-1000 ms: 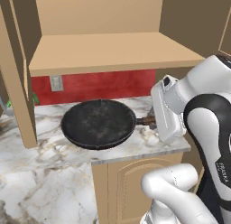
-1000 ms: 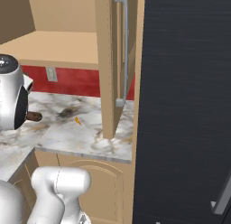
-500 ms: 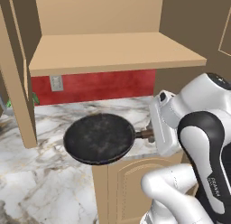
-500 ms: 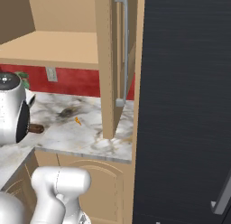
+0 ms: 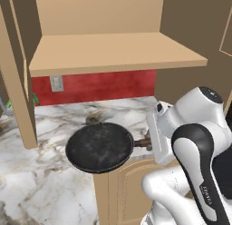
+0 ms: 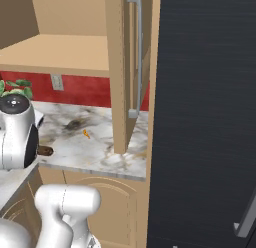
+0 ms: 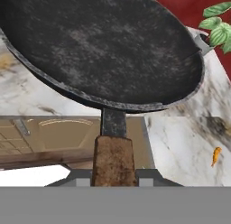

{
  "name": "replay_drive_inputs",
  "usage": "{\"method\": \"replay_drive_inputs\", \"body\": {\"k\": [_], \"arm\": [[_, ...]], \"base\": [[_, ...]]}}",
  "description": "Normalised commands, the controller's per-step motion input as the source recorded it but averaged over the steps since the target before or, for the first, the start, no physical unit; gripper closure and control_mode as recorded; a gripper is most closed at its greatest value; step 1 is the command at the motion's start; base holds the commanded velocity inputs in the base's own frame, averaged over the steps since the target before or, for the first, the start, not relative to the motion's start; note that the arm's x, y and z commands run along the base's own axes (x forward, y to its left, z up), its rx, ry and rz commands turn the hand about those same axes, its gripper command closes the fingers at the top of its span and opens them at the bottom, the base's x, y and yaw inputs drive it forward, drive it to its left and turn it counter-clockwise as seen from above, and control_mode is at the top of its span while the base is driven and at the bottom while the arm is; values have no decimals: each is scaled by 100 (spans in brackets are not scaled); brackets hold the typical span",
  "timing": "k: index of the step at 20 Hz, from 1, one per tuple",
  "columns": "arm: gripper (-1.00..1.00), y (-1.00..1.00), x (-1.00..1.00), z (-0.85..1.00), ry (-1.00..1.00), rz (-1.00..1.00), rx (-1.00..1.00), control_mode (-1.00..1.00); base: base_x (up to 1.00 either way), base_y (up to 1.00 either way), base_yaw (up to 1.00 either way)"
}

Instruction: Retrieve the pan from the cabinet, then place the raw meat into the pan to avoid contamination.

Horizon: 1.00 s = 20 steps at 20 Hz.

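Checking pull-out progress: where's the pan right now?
In the left base view the pan hangs over the marble counter's front edge, below the cabinet shelf, its handle in the gripper on its right.

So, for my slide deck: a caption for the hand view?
Gripper shut on the brown handle of the black frying pan, held over the marble counter.

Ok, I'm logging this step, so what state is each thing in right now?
pan: empty, level, held by its handle over the counter's front edge.
gripper: shut on the pan's handle.
cabinet: doors open, shelf bare.
counter: a small orange scrap lies on it.
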Motion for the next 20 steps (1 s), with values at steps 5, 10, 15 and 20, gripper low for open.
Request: {"method": "replay_drive_inputs", "body": {"k": [5,10,15,20], "arm": [[100,0,50,-37,0,0,0,-100],[100,1,57,-43,0,0,0,-100],[100,7,49,-44,0,0,0,-100],[100,11,54,-33,0,-1,0,-100]], "base": [[0,0,0],[0,0,0],[0,0,0],[0,0,0]]}}
